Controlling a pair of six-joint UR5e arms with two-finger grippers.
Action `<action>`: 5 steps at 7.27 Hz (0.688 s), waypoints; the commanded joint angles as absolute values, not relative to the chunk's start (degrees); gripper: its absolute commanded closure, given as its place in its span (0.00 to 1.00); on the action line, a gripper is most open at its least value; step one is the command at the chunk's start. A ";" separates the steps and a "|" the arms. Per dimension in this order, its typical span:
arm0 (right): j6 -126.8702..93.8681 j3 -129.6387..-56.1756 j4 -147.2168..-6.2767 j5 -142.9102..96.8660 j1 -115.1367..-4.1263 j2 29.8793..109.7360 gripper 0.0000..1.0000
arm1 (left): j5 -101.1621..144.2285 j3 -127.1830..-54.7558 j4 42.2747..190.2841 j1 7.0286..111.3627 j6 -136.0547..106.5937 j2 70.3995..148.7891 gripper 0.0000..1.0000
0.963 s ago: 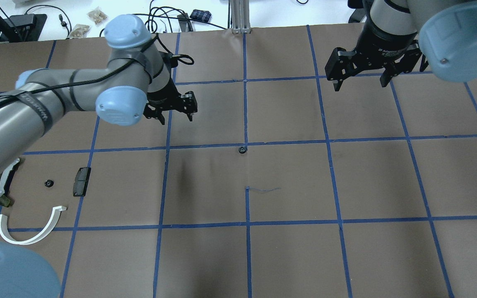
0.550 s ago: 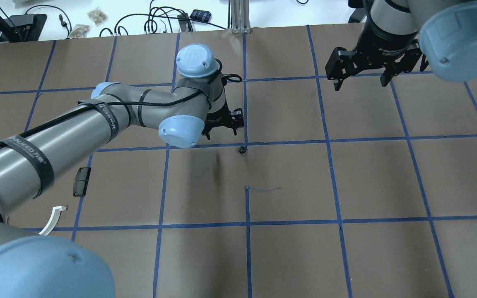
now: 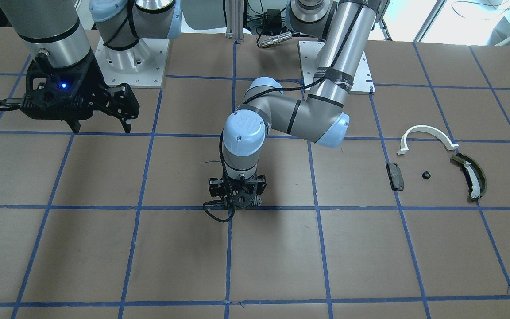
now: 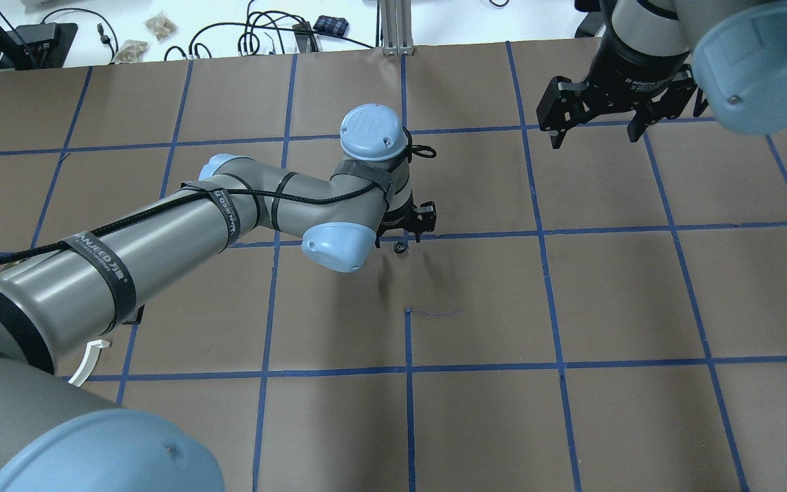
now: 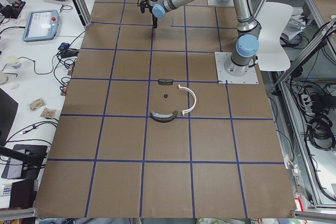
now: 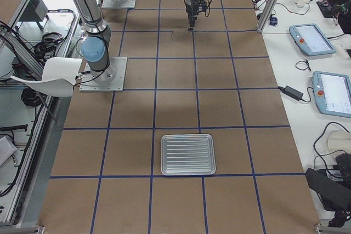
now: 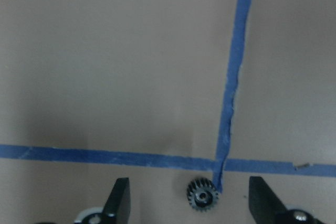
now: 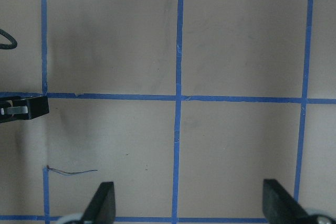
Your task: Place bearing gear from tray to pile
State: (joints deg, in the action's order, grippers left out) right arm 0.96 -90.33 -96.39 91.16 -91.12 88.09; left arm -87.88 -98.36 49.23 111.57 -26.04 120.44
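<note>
The bearing gear (image 7: 202, 196) lies flat on the table (image 4: 571, 424), out of the tray (image 6: 188, 154), just beside a crossing of blue tape lines (image 4: 544, 234). The left gripper (image 7: 190, 184) hangs low over it, wrist pointing straight down, jaws spread wide, the gear between them and touching neither. The left arm stretches out to the table's middle. The pile (image 3: 426, 175) sits well apart on the robot's left: white half-ring (image 3: 430, 128), dark block (image 3: 394, 176), olive curved piece (image 3: 469, 175). The right gripper (image 4: 597, 140) hovers above the table's far side, jaws open and holding nothing. Brown paper covers the table
</note>
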 commanded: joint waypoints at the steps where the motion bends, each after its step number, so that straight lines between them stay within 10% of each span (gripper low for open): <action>1: 1.75 -89.65 -96.42 91.40 -91.23 88.15 0.00 | -87.89 -98.44 49.48 111.97 -26.10 121.37 0.43; 5: 0.62 -89.65 -96.50 90.01 -91.32 88.33 0.00 | -88.06 -97.56 49.48 111.88 -25.05 121.99 0.70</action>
State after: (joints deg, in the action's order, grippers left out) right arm 1.13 -89.72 -96.41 90.93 -91.23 88.25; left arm -87.93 -97.78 49.44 111.89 -25.56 122.09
